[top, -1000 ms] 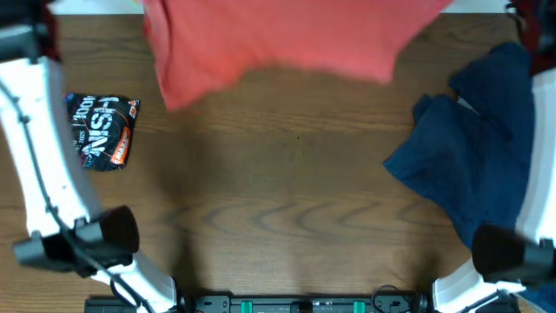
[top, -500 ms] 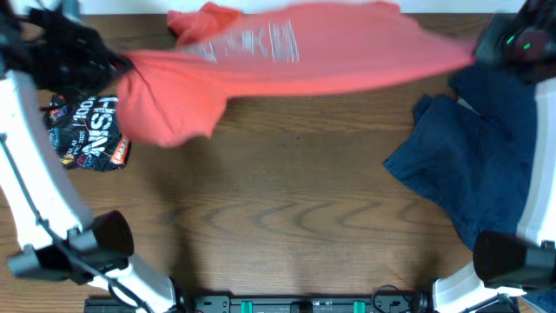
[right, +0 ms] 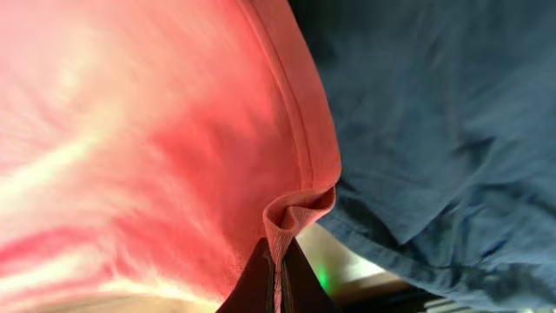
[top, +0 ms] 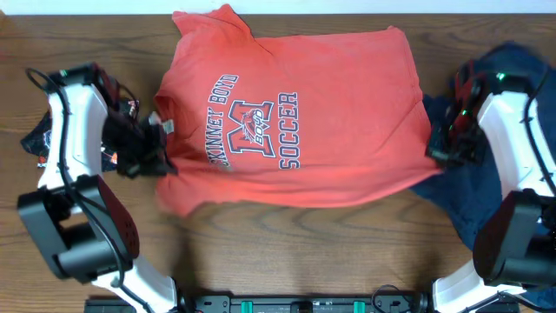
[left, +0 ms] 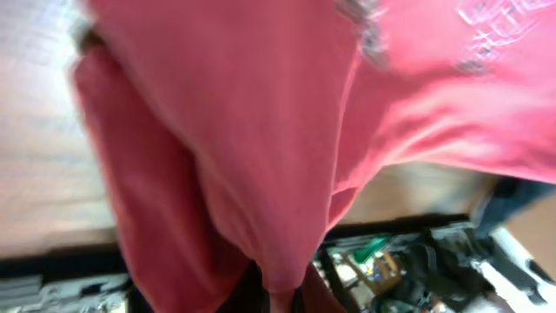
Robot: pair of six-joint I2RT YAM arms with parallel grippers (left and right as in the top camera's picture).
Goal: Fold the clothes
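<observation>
Wooden bench viewed from above. Coral-red T-shirt laid print-up across far middle, stretched between arms. Left pincer clamped on fabric beside collar. Right pincer pinched on hem, above navy garment heaped at right edge.

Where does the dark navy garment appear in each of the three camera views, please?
Overhead: navy garment at the right edge, partly under the right arm.
Left wrist: probably the small dark-blue patch at the right edge.
Right wrist: fills the right half.
Shared landmark: the red T-shirt, bordering it on the left.
</observation>
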